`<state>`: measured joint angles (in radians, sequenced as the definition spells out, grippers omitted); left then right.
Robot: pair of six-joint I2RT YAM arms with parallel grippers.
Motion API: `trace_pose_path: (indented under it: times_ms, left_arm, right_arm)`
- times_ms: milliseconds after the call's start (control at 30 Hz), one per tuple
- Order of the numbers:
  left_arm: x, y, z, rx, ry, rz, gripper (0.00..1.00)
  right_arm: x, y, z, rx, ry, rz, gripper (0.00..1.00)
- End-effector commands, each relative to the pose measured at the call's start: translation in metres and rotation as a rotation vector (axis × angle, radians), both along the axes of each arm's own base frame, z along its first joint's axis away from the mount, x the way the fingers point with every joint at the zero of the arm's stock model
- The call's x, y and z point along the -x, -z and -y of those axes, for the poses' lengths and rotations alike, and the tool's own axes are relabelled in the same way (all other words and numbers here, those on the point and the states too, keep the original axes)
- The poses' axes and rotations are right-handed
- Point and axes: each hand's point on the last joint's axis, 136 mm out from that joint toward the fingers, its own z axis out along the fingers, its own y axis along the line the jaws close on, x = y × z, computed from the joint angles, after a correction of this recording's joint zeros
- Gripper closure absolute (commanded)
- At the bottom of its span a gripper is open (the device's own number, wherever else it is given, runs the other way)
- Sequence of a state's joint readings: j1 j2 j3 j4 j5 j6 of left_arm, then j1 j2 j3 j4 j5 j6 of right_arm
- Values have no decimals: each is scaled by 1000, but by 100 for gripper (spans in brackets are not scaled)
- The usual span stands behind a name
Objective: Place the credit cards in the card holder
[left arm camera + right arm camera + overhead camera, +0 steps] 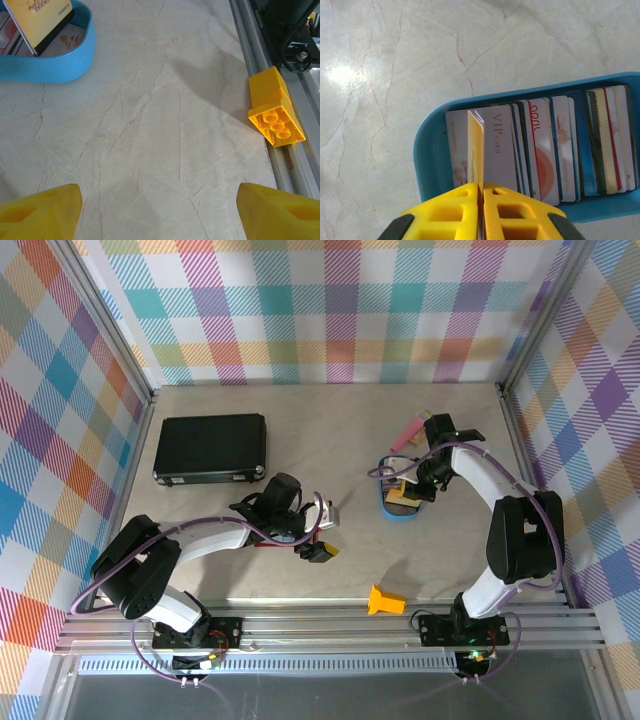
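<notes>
Several credit cards (555,150) stand side by side in a blue oval tray (432,165). My right gripper (483,187) is shut on one gold-yellow card (475,150), held edge-on just above the tray's left end. The left wrist view shows that same card (42,17) upright over the tray (60,65). Over bare table at mid-front, my left gripper (159,210) is open with nothing between its yellow fingers (40,210). A thin dark-red strip (268,545) under the left forearm may be the card holder; the arm hides the rest.
A large black flat case (210,448) lies at the back left. A yellow toy brick (386,600) sits at the front rail, right of my left gripper (322,550). A pink object (408,433) lies behind the tray (398,512). Checked walls close in three sides.
</notes>
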<state>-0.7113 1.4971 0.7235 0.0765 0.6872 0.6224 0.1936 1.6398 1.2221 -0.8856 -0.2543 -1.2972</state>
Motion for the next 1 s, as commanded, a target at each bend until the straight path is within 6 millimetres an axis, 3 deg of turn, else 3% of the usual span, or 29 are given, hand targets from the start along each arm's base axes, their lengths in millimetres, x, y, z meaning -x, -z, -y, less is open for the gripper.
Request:
trace_pose_path:
  times_ms: [0, 333, 400, 533, 800, 967]
  left_arm:
    - [3, -5, 5, 5, 36, 14, 19]
    - [4, -1, 5, -5, 37, 13, 19]
    - [4, 0, 4, -8, 36, 11, 19]
    - [3, 0, 5, -9, 36, 11, 19]
    - [4, 3, 4, -16, 38, 9, 19]
    - [5, 4, 4, -20, 40, 7, 19]
  right_arm:
    - [19, 11, -5, 2, -68, -69, 91]
    - [4, 17, -10, 30, -73, -85, 85]
    - [-3, 16, -10, 36, -51, -72, 78]
    - [-17, 18, -7, 58, -14, -40, 53]
    - [-22, 33, -7, 56, 2, -40, 32]
    - [-25, 43, -8, 58, -15, -20, 24]
